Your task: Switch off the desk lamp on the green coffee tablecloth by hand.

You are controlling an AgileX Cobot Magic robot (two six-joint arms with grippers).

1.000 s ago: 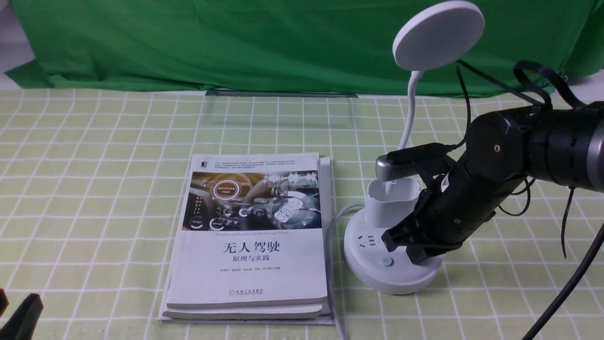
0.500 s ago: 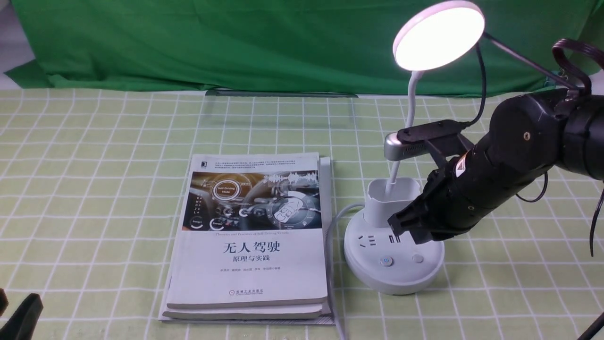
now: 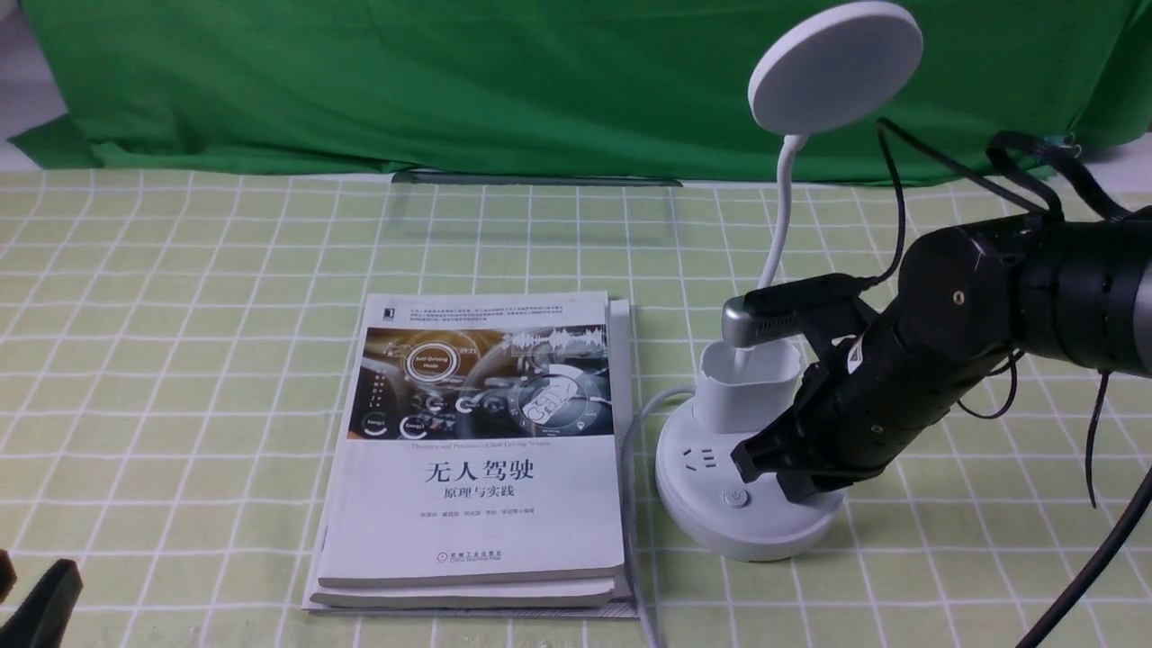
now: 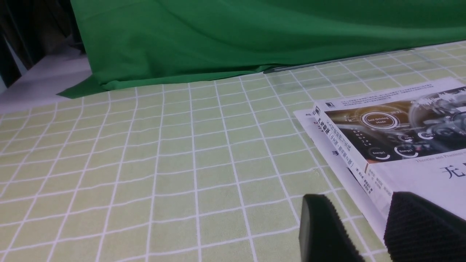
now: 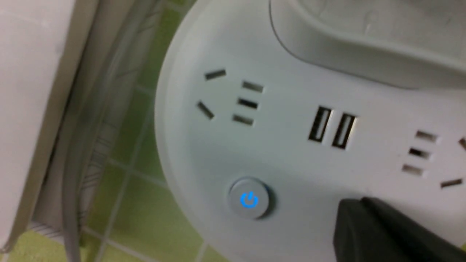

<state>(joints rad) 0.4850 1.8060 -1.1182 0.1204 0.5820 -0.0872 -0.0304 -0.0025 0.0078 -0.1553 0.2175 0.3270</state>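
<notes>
The white desk lamp stands on the green coffee tablecloth [image 3: 180,360] at the right. Its disc head [image 3: 835,65] is dark. My right gripper [image 3: 794,484] is shut, and its tips press down on the lamp's round base [image 3: 720,526], to the right of the blue-lit power button [image 3: 737,497]. In the right wrist view the shut tips [image 5: 358,218] rest on the base [image 5: 291,153] beside the blue power button [image 5: 249,199]; the second button is hidden under them. My left gripper [image 4: 358,214] is open and empty, low over the cloth at the front left [image 3: 36,603].
A stack of white books [image 3: 477,450] lies left of the lamp. The lamp's grey cable [image 3: 633,486] runs between them to the front edge. The cup-shaped holder [image 3: 747,378] stands behind my right gripper. A dark green backdrop [image 3: 450,81] hangs at the back.
Half a second ago the lamp head was lit and my right gripper was raised off the base. Now the gripper is back down on the base and the head is dark.
</notes>
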